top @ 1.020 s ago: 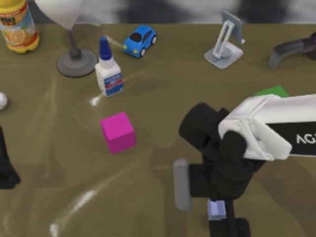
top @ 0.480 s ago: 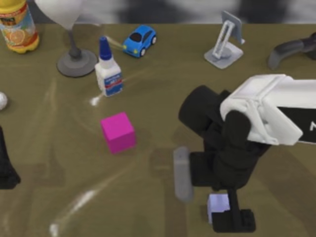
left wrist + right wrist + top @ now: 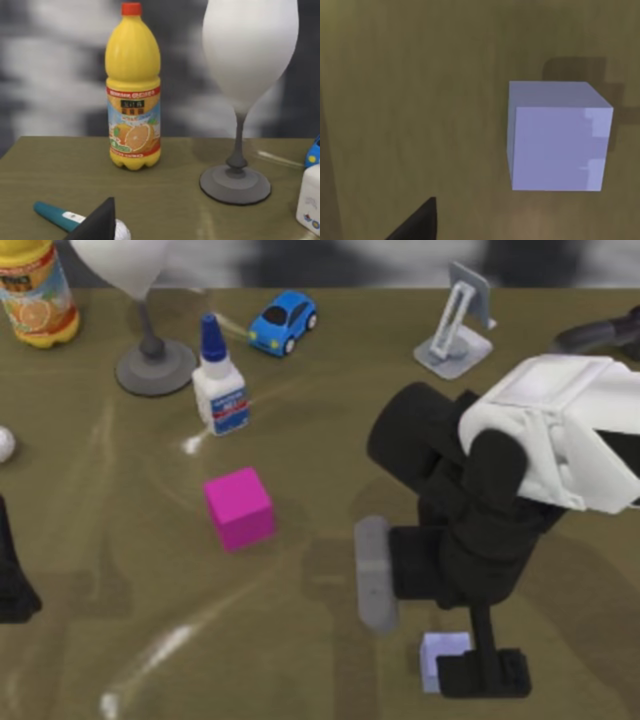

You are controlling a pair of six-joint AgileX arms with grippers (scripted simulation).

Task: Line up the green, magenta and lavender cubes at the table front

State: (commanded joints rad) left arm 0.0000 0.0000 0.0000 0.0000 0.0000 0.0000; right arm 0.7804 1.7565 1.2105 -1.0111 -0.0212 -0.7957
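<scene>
Now my right tool stands released above the lavender cube; I have already lifted clear of it.

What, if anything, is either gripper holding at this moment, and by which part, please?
Nothing is held. The right gripper is open above the lavender cube, which sits on the table; the left arm is parked at the left edge.

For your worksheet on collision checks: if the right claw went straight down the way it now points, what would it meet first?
Most likely the lavender cube, which sits on the table almost under the right claw; depth is uncertain.
</scene>
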